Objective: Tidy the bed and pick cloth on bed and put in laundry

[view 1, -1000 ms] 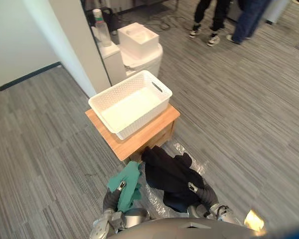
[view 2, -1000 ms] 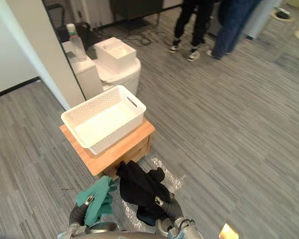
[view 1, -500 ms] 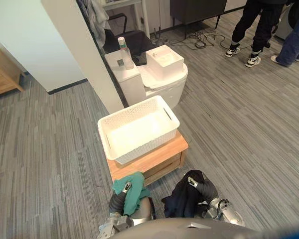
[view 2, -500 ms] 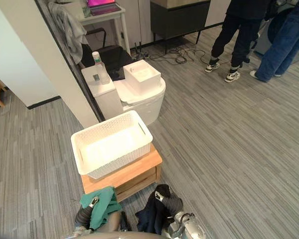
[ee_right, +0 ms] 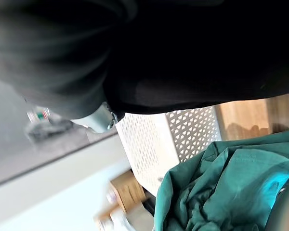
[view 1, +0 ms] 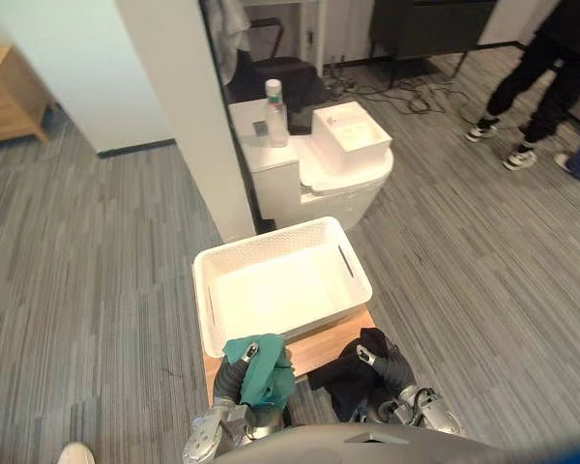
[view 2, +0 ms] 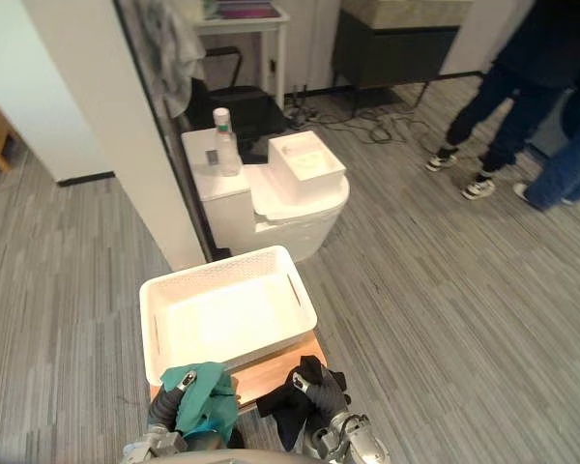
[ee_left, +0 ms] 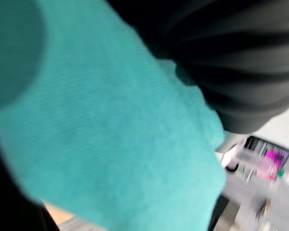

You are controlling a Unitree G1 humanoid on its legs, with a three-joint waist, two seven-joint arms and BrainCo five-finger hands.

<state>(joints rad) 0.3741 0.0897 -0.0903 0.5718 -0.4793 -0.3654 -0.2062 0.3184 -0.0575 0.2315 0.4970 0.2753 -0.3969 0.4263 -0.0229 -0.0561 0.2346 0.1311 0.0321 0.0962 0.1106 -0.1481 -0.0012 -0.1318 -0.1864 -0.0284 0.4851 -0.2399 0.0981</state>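
**A:** Left eye view first: where are the clothes?
**B:** Bottom centre. The green cloth (view 1: 263, 372) drapes over the left hand (view 1: 236, 365), overlapping the near rim of the white basket (view 1: 203, 309). The black cloth (view 1: 353, 372) hangs from the right hand (view 1: 387, 365), lower right, by the near edge of the wooden stand (view 1: 319, 346).
**A:** Right eye view?
**B:** Same layout; the basket looks empty.
**A:** Left wrist view: is the hand clenched?
**B:** Cannot tell; green fabric buries it.
**A:** Right wrist view?
**B:** Black fabric hides that hand too, so its grip is unreadable. The basket wall and green cloth lie beyond.
**A:** And the drop?
**B:** I'd carry each bundle well past the rim to the basket's middle before releasing. Otherwise trailing folds may snag the wall or slide onto the stand.
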